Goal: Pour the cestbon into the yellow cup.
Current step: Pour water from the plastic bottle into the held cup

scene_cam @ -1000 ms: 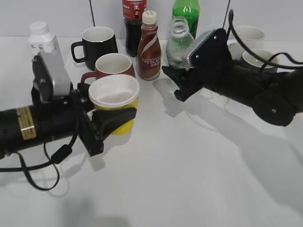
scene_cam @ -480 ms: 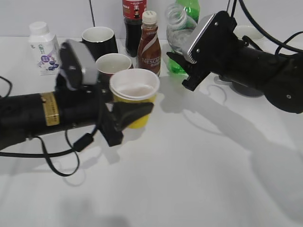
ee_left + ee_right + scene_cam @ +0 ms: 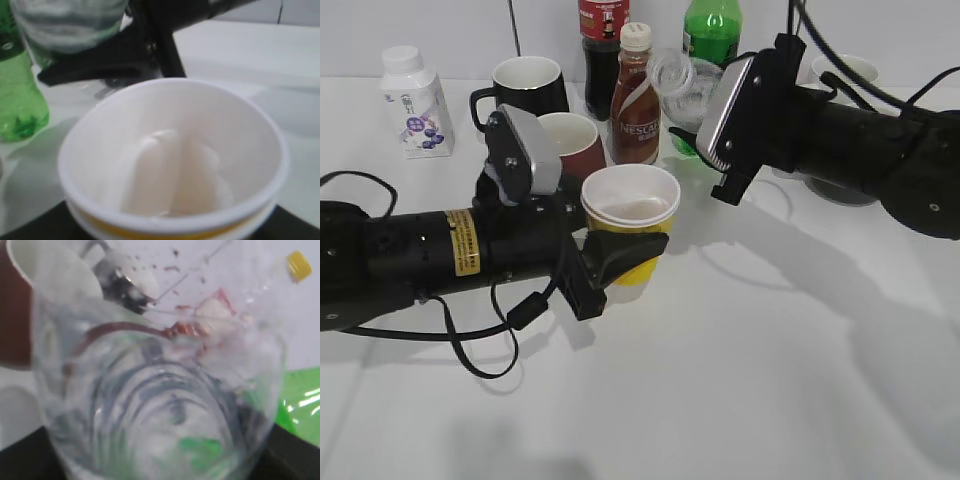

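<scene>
My left gripper [image 3: 620,255] is shut on the yellow cup [image 3: 631,218], a small paper cup with a white rim, held upright above the table at centre. The cup fills the left wrist view [image 3: 172,165]; its white inside looks empty. My right gripper [image 3: 705,140] is shut on the cestbon [image 3: 682,85], a clear ribbed bottle without cap, tilted with its mouth toward the left, up and to the right of the cup. In the right wrist view the cestbon [image 3: 160,390] fills the frame. The bottle's blurred body also shows at the top left of the left wrist view [image 3: 67,22].
Along the back stand a white milk bottle [image 3: 413,89], a black mug [image 3: 527,88], a dark red mug [image 3: 570,142], a cola bottle [image 3: 603,40], a brown Nescafe bottle [image 3: 636,95], a green soda bottle [image 3: 711,35] and white cups [image 3: 850,75] behind the right arm.
My left gripper has carried the yellow cup to the right toward the centre. My right gripper has lifted the cestbon and tilted it leftward, closer to the cup.
</scene>
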